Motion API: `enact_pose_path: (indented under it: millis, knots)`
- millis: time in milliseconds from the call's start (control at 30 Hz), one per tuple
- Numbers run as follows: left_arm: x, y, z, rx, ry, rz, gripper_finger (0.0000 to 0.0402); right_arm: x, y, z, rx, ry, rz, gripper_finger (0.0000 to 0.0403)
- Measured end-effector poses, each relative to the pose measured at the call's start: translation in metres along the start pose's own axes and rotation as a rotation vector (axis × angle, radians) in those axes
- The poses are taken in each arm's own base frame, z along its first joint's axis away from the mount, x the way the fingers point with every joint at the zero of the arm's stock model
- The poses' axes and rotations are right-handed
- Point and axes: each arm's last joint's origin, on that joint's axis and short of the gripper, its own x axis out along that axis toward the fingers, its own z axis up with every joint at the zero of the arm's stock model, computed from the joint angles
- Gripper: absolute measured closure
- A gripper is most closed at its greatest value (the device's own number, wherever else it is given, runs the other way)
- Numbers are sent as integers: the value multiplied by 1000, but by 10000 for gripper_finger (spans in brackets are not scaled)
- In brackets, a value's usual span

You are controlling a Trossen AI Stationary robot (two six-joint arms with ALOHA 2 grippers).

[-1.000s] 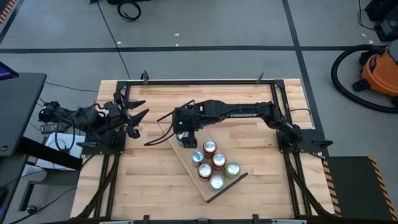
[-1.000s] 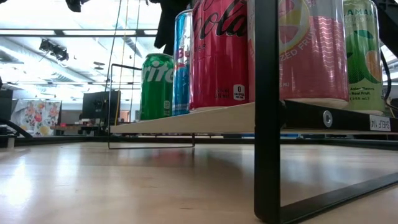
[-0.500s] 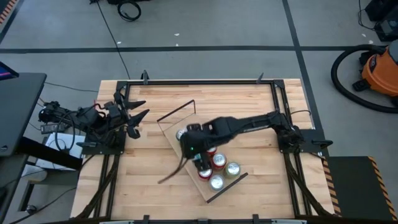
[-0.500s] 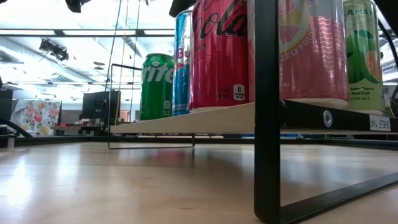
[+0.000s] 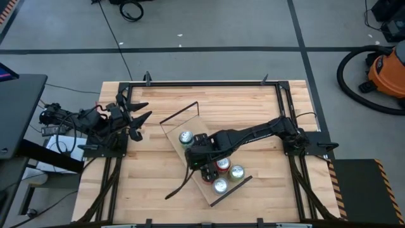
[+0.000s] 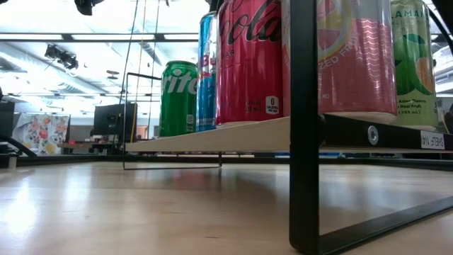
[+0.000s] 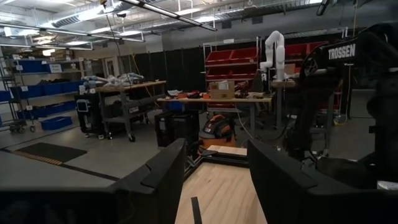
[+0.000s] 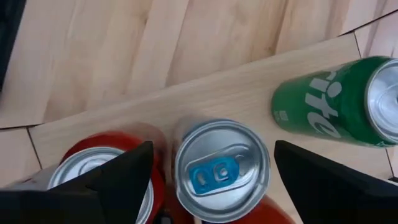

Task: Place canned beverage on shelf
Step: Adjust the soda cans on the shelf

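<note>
The shelf [image 5: 207, 192], a light-wood board with dark wire ends, lies slantwise mid-table. Several cans stand upright on it. A green Sprite can [image 5: 185, 137] stands alone at its far end. A blue can [image 8: 221, 169], a red can [image 8: 93, 171] and others are grouped nearer. My right gripper [image 5: 202, 158] is open above the group, fingers pointing down on either side of the blue can's top [image 8: 211, 149], touching nothing. My left gripper [image 5: 136, 118] is open and empty at the table's left.
The low view shows the row of cans on the board: Sprite [image 6: 178, 98], blue [image 6: 207, 71], red cola [image 6: 249, 60], pink [image 6: 354, 57]. A dark wire upright [image 6: 304, 127] stands at the shelf's near end. A dark cable [image 5: 180, 183] trails from my right arm over the tabletop.
My right gripper has gone from the shelf's far end, where it covered the green Sprite can, toward the table's near edge to above the grouped cans. The Sprite can now stands uncovered and upright on the board.
</note>
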Motion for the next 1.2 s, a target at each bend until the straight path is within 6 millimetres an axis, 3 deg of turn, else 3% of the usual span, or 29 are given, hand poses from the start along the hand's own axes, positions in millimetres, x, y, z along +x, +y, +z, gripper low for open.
enact_pose_path:
  millis: [267,600,933,1200]
  knots:
    - [0,0,0,0,0,0,219,11,0,0,-1,-6,-10,66]
    - [0,0,0,1,0,0,219,17,-11,0,24,-19,-16,149]
    - [0,0,0,2,0,0,219,19,-29,6,108,-83,-84,131]
    - [0,0,0,2,0,0,219,19,-38,5,140,-82,-33,131]
